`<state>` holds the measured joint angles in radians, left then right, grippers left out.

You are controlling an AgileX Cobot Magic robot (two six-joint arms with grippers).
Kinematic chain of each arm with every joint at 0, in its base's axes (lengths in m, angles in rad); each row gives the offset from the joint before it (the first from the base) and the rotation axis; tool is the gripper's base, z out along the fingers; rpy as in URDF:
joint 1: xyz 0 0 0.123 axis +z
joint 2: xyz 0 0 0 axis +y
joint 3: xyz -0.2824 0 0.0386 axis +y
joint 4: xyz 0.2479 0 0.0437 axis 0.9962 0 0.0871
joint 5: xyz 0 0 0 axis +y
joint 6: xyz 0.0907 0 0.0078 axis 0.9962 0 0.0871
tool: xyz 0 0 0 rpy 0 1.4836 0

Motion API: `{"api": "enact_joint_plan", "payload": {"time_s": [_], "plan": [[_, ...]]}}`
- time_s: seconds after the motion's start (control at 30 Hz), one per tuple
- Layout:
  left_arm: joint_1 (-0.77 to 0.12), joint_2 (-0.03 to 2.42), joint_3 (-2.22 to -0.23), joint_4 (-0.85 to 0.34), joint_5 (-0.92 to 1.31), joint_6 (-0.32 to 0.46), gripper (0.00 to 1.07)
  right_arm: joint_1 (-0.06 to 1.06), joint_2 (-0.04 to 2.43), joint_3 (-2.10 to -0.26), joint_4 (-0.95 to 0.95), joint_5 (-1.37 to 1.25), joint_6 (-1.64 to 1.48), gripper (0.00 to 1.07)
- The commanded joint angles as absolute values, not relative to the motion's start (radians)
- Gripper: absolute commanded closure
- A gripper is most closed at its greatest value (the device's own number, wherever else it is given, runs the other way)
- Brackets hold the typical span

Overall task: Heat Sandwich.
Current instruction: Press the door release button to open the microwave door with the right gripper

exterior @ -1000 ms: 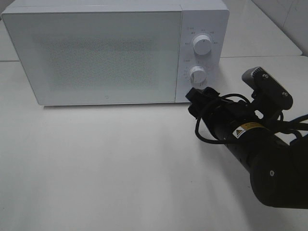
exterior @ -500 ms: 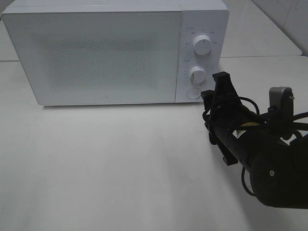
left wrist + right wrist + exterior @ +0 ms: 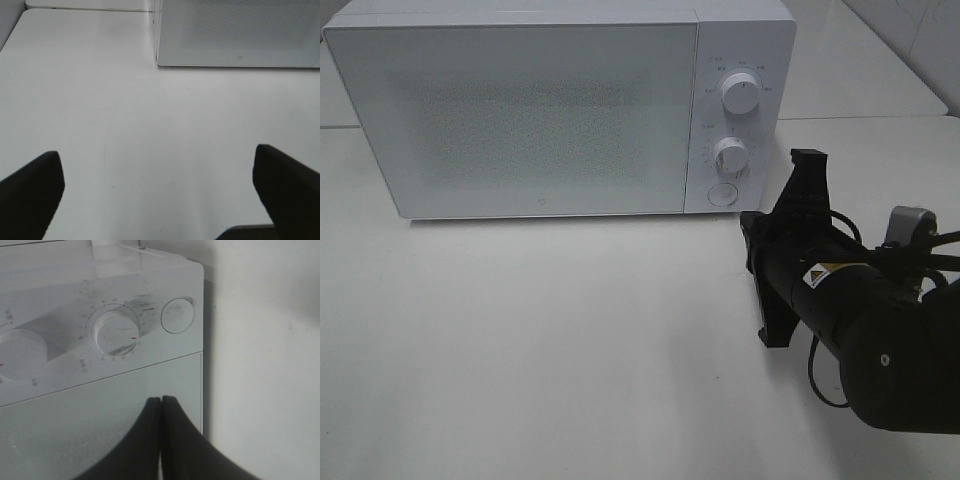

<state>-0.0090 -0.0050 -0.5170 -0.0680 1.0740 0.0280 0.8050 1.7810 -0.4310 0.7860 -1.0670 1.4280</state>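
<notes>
My right pincer [image 3: 161,400] is pressed fully shut on nothing. Its black arm [image 3: 860,320] reaches low over the white table [image 3: 570,330], and the closed white box-shaped microwave [image 3: 520,110] is just ahead of the tips. My left pincer [image 3: 157,160] gapes wide, empty. Where the sandwich is I cannot tell.

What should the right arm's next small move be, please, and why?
Probably keep drawing the right tool back from the microwave: it is shut on nothing, off the lower knob, the door is closed, and no sandwich shows outside.
</notes>
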Motion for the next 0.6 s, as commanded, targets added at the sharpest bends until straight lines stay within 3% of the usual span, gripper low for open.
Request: {"api": "enact_joint_plan", "payload": {"time_s": [0.03, 0.6], "plan": [[-0.004, -0.010, -0.515, -0.067, 1.070, 0.021, 0.10, 0.806, 1.779, -0.438, 0.773, -1.051, 1.426, 1.07], [-0.004, -0.010, -0.515, -0.067, 1.070, 0.021, 0.10, 0.804, 1.865, -0.491, 0.763, -1.042, 1.416, 1.07]]}}
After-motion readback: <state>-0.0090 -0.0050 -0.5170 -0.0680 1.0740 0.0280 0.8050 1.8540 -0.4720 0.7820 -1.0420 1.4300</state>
